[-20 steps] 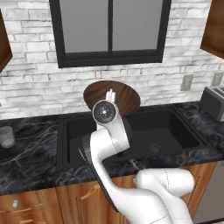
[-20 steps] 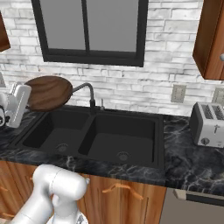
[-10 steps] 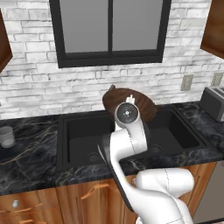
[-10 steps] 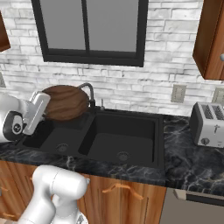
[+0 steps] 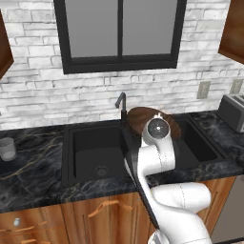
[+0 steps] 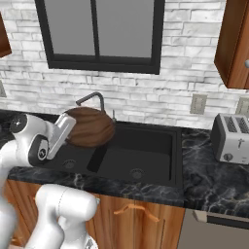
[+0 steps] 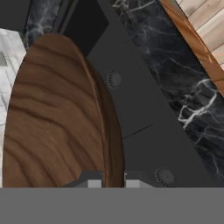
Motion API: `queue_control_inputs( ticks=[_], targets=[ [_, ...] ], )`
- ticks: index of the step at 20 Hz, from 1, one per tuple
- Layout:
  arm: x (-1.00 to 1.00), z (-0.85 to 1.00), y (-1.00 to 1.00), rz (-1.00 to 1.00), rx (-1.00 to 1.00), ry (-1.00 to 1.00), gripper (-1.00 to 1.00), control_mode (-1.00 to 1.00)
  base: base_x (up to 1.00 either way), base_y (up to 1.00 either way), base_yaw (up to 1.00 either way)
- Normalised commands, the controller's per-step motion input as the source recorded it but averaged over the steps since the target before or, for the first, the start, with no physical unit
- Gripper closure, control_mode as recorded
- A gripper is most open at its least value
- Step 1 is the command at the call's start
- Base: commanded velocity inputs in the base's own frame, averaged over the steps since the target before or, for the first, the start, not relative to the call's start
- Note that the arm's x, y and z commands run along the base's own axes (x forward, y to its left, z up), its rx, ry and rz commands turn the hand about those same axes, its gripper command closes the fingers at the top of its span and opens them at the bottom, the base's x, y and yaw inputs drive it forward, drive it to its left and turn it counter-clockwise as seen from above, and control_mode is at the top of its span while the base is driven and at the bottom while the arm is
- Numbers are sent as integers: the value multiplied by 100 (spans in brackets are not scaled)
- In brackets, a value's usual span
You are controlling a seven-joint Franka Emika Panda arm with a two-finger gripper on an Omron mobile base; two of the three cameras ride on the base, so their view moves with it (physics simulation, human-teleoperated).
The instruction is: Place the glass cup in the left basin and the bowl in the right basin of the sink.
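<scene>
Above the sink (image 6: 146, 160), the gripper (image 7: 113, 178) is clamping the rim of the bowl (image 6: 90, 127), carrying it tilted on edge over the central divider, between the left basin (image 5: 95, 152) and the right basin (image 6: 146, 151). Far off on the counter (image 5: 28, 167) left of the sink, the glass cup (image 5: 6, 148) is sitting upright.

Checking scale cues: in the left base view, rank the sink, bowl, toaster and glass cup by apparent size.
1. Sink
2. Bowl, partly behind the arm
3. Toaster, cut by the edge, so unsure against the bowl
4. Glass cup
</scene>
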Motion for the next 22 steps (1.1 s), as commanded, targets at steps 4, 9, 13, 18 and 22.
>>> queue_control_inputs(
  ticks=[4, 9, 13, 18, 22],
  targets=[
    [20, -42, -36, -8, 8, 6, 100, -100, 0, 0, 0],
    [31, -41, -35, -6, 5, 8, 100, -100, 0, 0, 0],
    [42, -42, -34, -5, 3, 10, 100, -100, 0, 0, 0],
    [49, -40, -23, -4, 1, 11, 100, -100, 0, 0, 0],
    [33, -38, -16, -5, 2, 9, 100, -100, 0, 0, 0]
  ],
)
